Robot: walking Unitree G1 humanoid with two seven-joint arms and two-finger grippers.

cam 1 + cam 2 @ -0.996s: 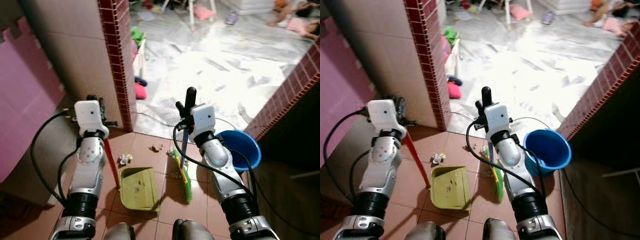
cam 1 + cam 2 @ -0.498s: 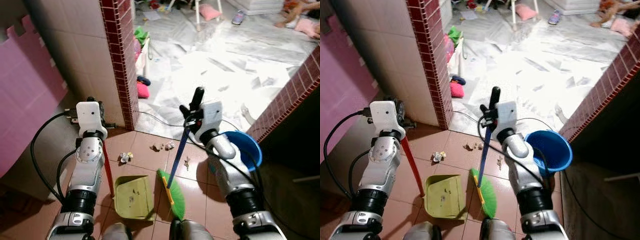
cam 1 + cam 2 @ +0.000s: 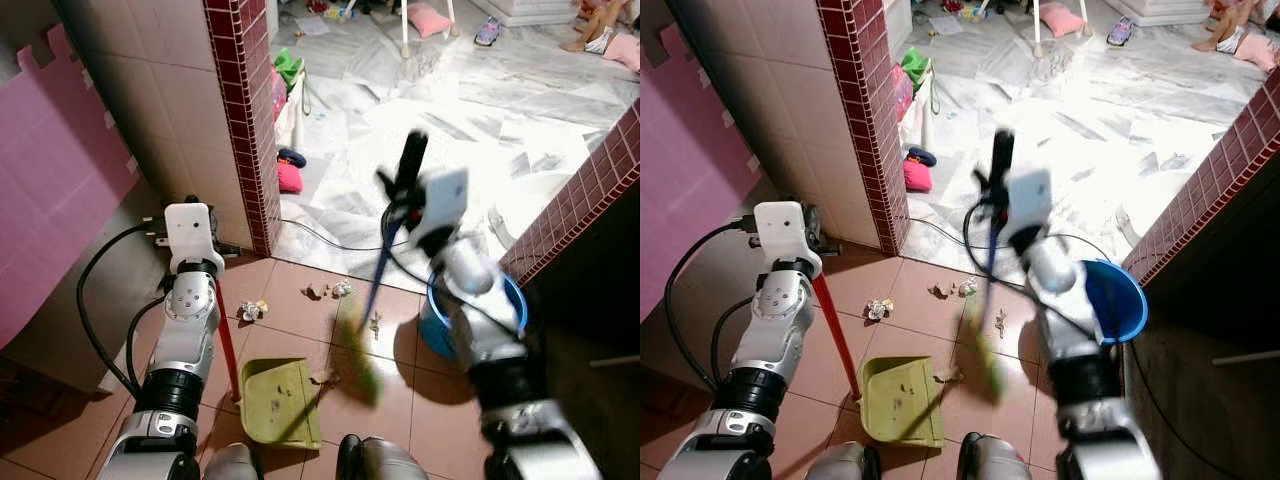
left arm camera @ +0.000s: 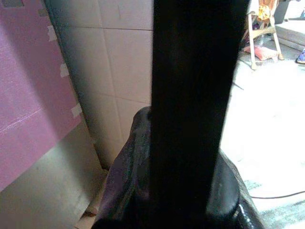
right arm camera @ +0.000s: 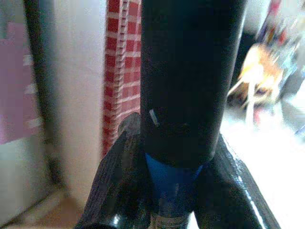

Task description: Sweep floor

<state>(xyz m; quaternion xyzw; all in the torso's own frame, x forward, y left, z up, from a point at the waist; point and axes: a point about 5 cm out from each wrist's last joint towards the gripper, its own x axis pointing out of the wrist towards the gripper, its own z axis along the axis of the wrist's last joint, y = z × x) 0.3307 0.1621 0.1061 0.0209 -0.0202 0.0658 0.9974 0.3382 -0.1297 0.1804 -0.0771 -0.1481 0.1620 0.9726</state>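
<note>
My right gripper (image 3: 402, 192) is shut on the black-capped top of a blue broom handle (image 3: 378, 275). The green broom head (image 3: 358, 358) is motion-blurred on the brown tiles, just right of the green dustpan (image 3: 280, 402). My left gripper (image 3: 186, 207) is shut on the top of the dustpan's red handle (image 3: 228, 345). The dustpan holds small scraps, and a scrap (image 3: 320, 378) lies at its right edge. A crumpled paper (image 3: 252, 311) and small bits (image 3: 330, 291) lie further ahead. In the right wrist view my fingers (image 5: 116, 186) clamp the handle.
A red brick pillar (image 3: 245, 120) and pink wall panels (image 3: 50, 200) stand at left. A blue bucket (image 3: 505, 315) sits behind my right arm by a red brick wall (image 3: 590, 180). A cable (image 3: 320, 235) crosses the threshold to a littered marble floor. A person (image 3: 600, 25) lies far off.
The right gripper has lifted and swung forward, and the broom head is still beside the dustpan, now blurred. The left arm holds still.
</note>
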